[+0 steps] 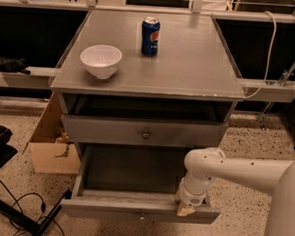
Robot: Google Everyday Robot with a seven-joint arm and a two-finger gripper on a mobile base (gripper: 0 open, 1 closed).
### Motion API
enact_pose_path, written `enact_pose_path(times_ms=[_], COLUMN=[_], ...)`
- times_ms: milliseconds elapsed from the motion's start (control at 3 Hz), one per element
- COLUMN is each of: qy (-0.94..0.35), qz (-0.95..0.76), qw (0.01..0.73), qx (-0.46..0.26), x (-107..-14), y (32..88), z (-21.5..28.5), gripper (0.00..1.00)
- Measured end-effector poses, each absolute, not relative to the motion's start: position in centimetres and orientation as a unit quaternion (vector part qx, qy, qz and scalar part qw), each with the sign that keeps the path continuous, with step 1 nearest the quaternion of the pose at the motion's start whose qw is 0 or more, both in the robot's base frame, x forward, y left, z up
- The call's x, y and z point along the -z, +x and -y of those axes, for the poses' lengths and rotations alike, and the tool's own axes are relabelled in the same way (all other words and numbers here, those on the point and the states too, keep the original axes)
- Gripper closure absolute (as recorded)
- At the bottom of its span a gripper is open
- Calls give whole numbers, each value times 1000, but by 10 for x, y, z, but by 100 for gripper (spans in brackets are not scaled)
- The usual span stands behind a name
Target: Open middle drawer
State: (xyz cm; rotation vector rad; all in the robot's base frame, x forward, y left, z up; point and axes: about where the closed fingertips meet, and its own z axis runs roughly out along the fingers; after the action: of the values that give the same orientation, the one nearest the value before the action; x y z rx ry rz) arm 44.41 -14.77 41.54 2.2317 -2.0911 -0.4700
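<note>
wide grey middle drawer [129,174] standing pulled out, gripper [186,208] resting on its front edge, grip unclear, white bowl [101,60], blue can [150,36] sitting on grey cabinet top [191,57]

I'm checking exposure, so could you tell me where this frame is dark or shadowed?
Camera view: the tabletop is evenly lit, without glare; the cavity beneath it is in deep shadow; the middle drawer is dim inside but readable; the gripper, at that drawer's front edge, is brightly lit.
</note>
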Motion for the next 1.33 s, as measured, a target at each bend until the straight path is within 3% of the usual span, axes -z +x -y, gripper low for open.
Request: enact_pose_path(times_ms=[1333], qy=[724], qz=[666], qw=[31], qx=[174], x=[-424], y=[437], z=[149], gripper=[100])
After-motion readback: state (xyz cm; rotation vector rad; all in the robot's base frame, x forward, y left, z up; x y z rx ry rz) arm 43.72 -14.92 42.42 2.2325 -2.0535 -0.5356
